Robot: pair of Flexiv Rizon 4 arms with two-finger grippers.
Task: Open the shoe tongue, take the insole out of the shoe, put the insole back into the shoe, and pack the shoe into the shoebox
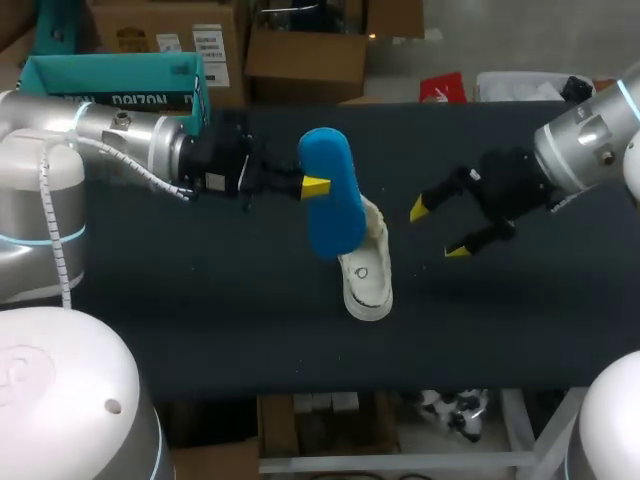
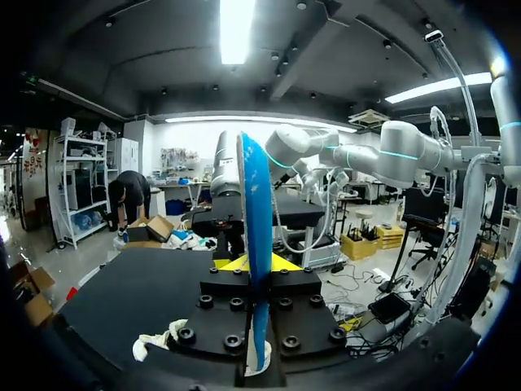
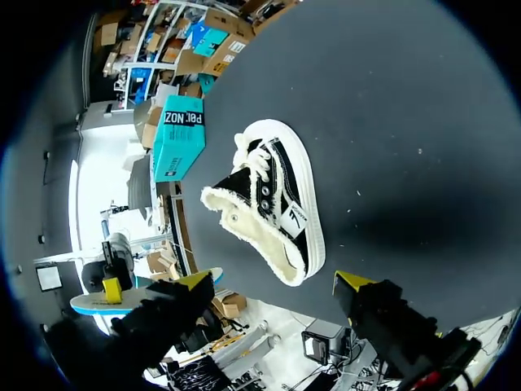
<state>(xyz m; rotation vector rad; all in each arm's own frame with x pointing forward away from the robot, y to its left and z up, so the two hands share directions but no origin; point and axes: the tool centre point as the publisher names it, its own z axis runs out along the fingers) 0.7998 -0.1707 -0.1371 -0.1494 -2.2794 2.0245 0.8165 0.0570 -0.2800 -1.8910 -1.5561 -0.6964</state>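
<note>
Dark bench (image 1: 200, 320): shoe (image 1: 368, 280) mid-surface, teal shoebox (image 1: 110, 80) at far-left corner. Left gripper (image 1: 318, 186) clamps blue insole (image 1: 332, 215); right gripper (image 1: 438, 228) spread wide, empty.

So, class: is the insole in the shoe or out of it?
Out: the left gripper is shut on the insole, holding it in the air, clear of the shoe.

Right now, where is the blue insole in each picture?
Head view: insole in the middle, over the shoe.
Left wrist view: insole edge-on, pinched in the left hand.
Right wrist view: insole beyond the shoe, in the left hand.
Shared landmark: the shoe, in the head and right wrist views.
</note>
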